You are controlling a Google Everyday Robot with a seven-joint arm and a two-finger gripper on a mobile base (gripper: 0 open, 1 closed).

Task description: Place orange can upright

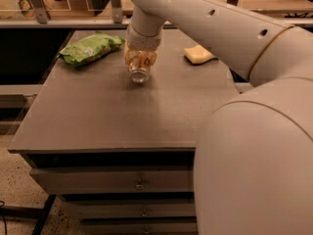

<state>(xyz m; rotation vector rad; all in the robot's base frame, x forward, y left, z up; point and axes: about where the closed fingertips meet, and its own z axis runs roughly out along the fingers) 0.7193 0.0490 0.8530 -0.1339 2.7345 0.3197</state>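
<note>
pincer [140,61] clamped on the orange can [139,75] — can tilted, over the table [98,121].

The hand [140,58] grips the tilted orange can [139,73] over the table [98,121].

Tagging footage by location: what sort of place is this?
Likely a lab or office test area: drawer cabinet, railing behind, and the end effector gripping a can above its top.

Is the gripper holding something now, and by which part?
Yes: the gripper grips the small orange-and-white aluminium can around its patterned body; its silver end is free, facing the camera.
</note>
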